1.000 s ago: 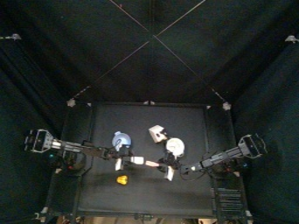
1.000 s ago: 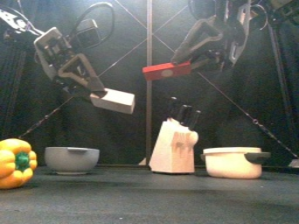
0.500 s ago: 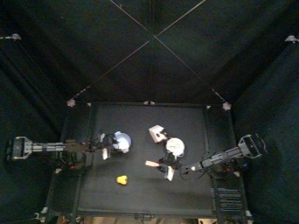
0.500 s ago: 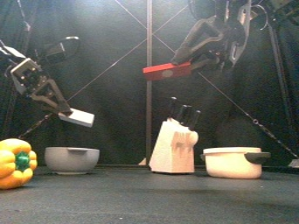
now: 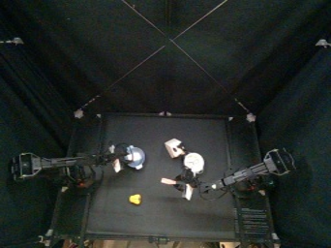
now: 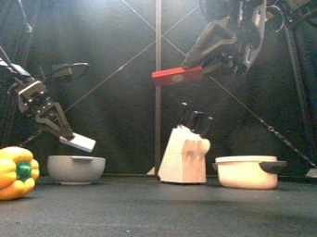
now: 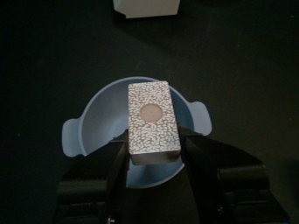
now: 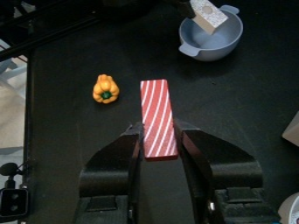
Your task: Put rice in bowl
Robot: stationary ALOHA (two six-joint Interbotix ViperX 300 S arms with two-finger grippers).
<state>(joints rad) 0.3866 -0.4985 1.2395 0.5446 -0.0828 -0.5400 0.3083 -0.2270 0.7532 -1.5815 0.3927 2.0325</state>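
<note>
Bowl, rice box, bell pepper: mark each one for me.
bowl [image 6: 76, 168], front view, middle of its outer wall
rice box [image 7: 152, 118], left wrist view, centre of its speckled top face
bell pepper [image 8: 105, 89], right wrist view, middle of its body

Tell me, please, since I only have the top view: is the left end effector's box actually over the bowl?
Observer: Yes. In the left wrist view the speckled box sits directly over the blue bowl.
Operator: Has it touched the bowl?
Observer: The front view shows the box tilted just above the bowl's rim, with a slim gap.
Operator: And the right arm?
Observer: The right end effector holds a red striped box high above the knife block.
</note>
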